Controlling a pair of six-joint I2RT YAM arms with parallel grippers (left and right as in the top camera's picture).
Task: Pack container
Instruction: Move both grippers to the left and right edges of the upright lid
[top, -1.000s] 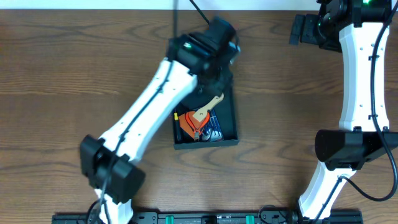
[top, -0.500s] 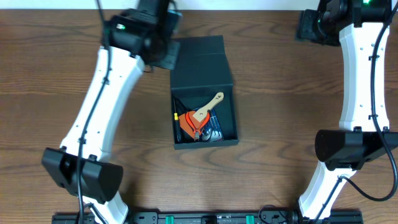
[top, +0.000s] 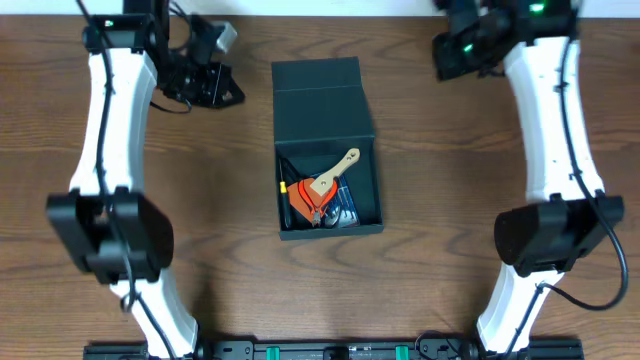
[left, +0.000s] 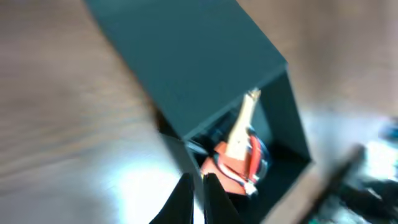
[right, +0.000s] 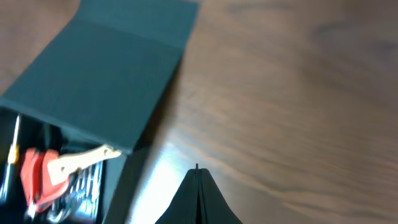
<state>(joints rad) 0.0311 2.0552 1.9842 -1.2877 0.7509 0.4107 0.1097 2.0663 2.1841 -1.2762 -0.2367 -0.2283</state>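
The container (top: 322, 105) lies mid-bench, long side running from far edge to near edge, with its far end close to the far edge. Its lid is folded back beyond the far side; the whole box is open, showing an orange tool (top: 303, 200) and a wooden handle (top: 338, 168) among other small items. Bare bench (top: 450, 200) lies wide on both long sides of the box and toward the near edge.

The left arm reaches up along the left edge and bends in near the far-left corner, so the left gripper (top: 230, 95) points at the box from well apart. In its wrist view the fingers (left: 185, 198) are drawn close with only a thin slit, pinching nothing.

The right arm rises along the right side to the far edge; the right gripper (top: 442, 58) sits clear of the lid's far-right corner, its fingers (right: 205, 199) pressed together, empty
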